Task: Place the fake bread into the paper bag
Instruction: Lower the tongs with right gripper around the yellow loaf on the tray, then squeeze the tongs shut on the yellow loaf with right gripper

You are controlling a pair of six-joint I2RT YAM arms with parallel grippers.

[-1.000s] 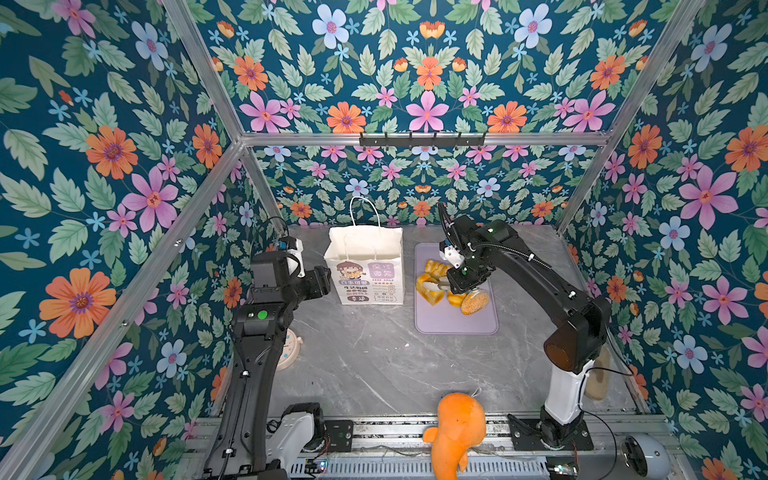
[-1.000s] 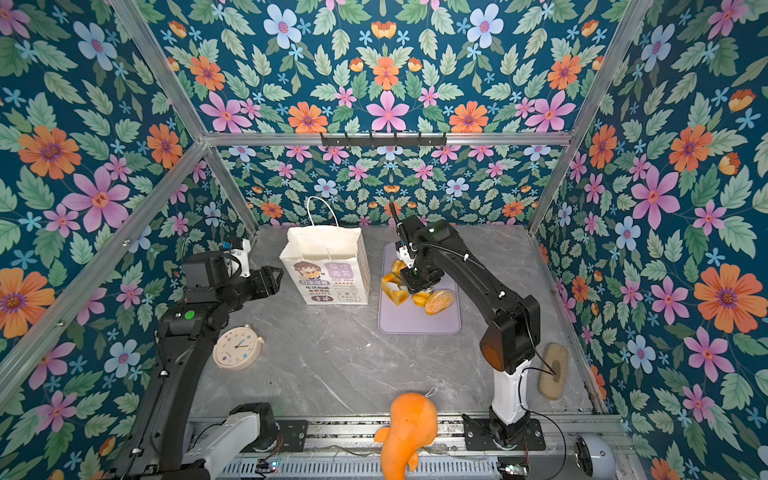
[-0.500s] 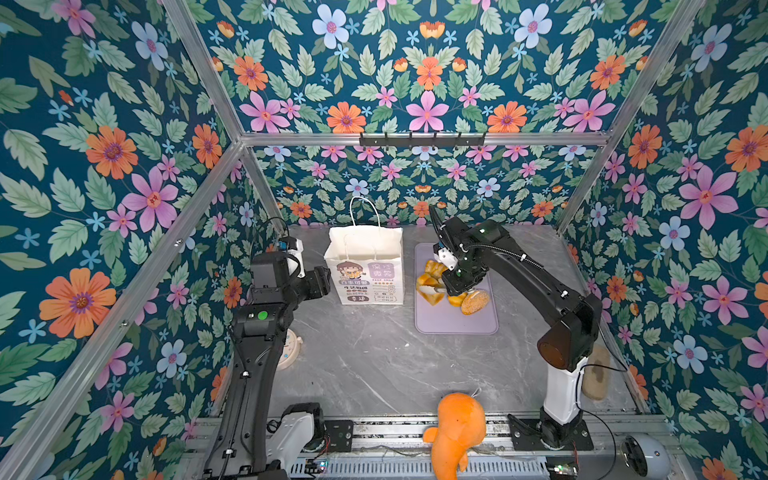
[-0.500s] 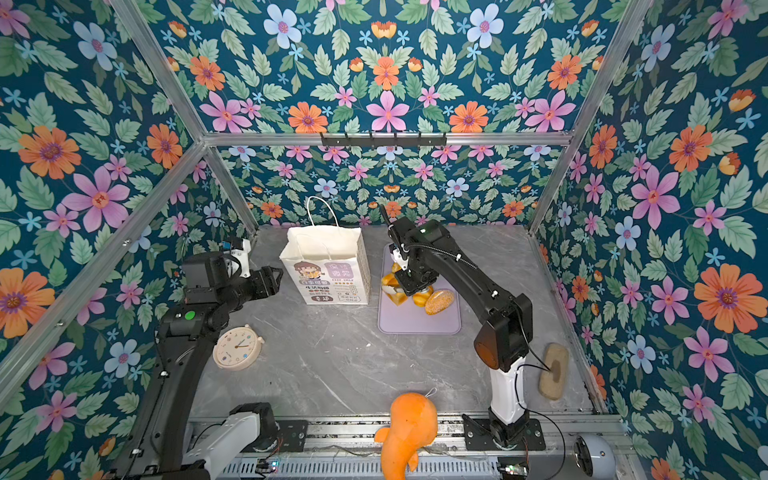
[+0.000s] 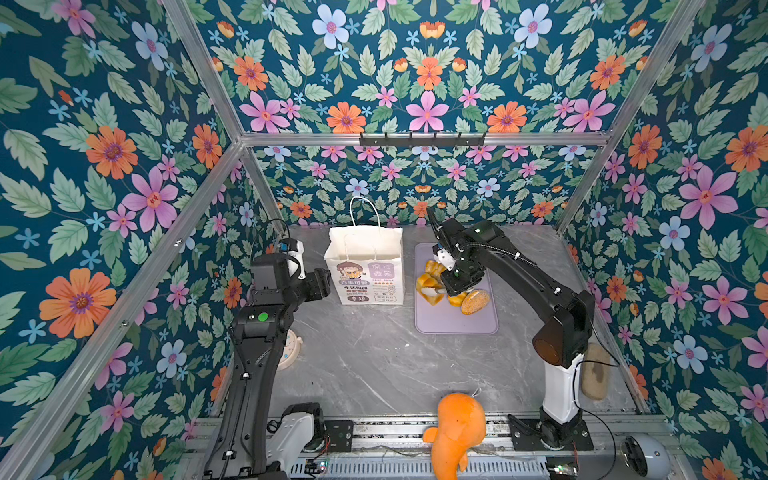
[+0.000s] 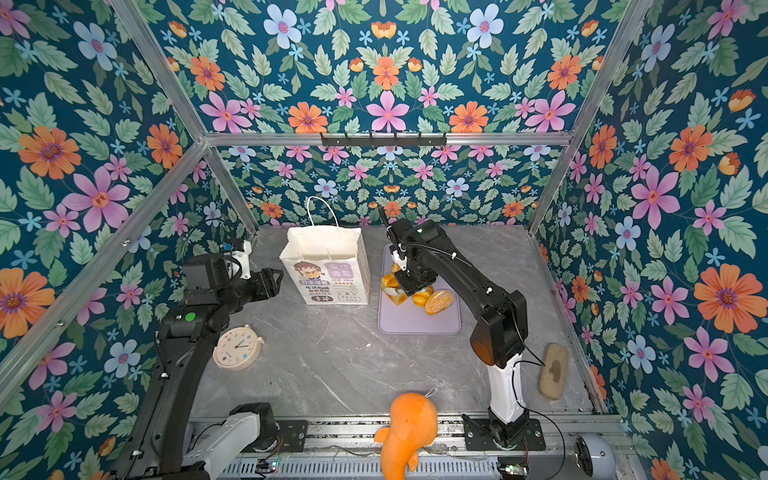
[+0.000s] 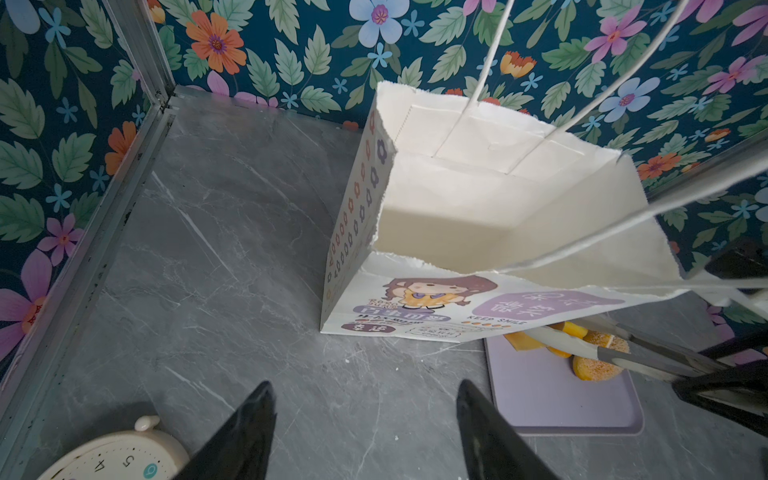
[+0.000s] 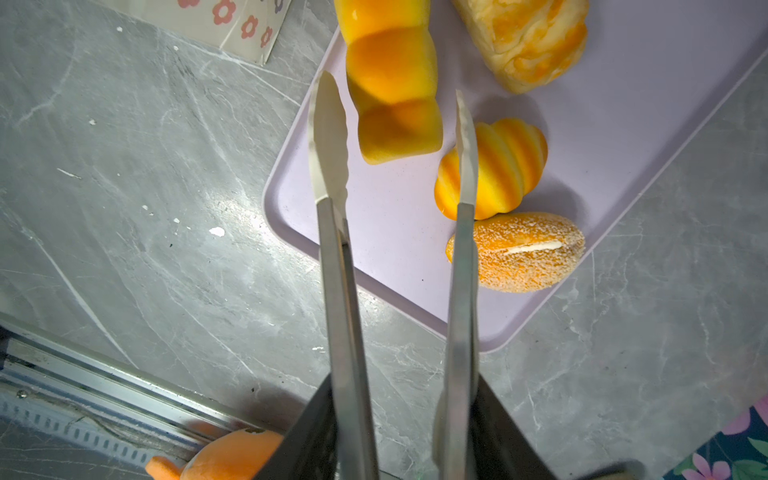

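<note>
Because the right gripper [image 8: 403,432] is clamped on a pair of tongs [image 8: 338,291], the tong tips act as the working end. They stand spread and hold nothing. All four pieces of fake bread [image 6: 438,301] lie on the purple tray [image 5: 453,324]. The paper bag [image 5: 365,266] stands upright with its mouth open, and the left wrist view shows no bread inside. In both top views the bag stands at 9 o'clock of the tray, just beside it.

The blocky loaf [image 8: 395,95] lies at roughly 9 o'clock of the right gripper. Its near end sits between the two tips, and its long axis runs nearly parallel with the tong arms. One tip crosses in front of the ridged bun [image 8: 503,166].

The right arm is the nearer one. The left gripper [image 7: 365,432], jaws spread and empty, hangs at 9 o'clock of the bag. The next move appears to call for closing the tongs across the loaf's short width.
</note>
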